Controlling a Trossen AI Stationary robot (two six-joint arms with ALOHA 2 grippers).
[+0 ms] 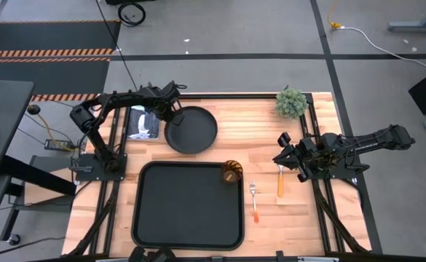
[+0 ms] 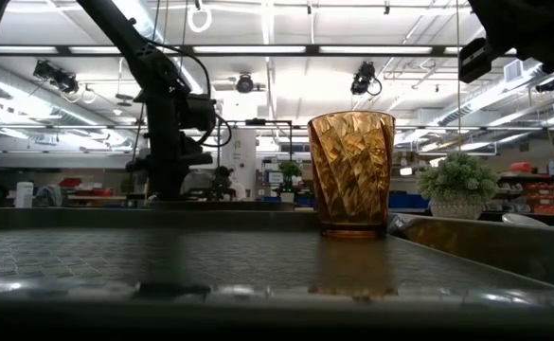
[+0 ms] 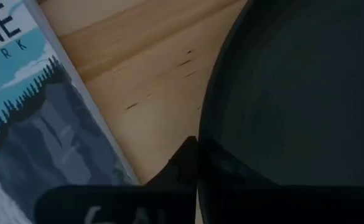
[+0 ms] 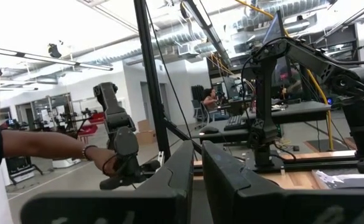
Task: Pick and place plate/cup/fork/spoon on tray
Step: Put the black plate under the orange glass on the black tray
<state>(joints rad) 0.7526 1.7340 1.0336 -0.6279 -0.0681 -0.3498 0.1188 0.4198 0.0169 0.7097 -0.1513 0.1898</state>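
The round black plate (image 1: 192, 131) lies on the wooden table beyond the black tray (image 1: 187, 218). My left gripper (image 1: 166, 116) is at the plate's left rim, shut on it. The amber cup (image 1: 232, 172) stands upright in the tray's far right corner and also shows in the low view (image 2: 352, 170). The fork (image 1: 254, 198) and the spoon (image 1: 280, 183) lie flat on the table right of the tray. My right gripper (image 1: 282, 157) is above the spoon's bowl end, shut and empty, its fingers level (image 4: 197, 171). My left gripper has the plate's left rim (image 3: 201, 146) between its fingers. One finger (image 3: 180, 167) shows just outside the rim and the other shows dimly just inside it. The fingers come from the table's left, slanting down. I cannot tell whether the plate is lifted.
A printed picture card (image 1: 143, 122) lies on the table left of the plate, and it also shows in the left wrist view (image 3: 26, 118). A small potted plant (image 1: 291, 102) stands at the far right. A person's arm (image 4: 38, 146) shows in the room beyond the table.
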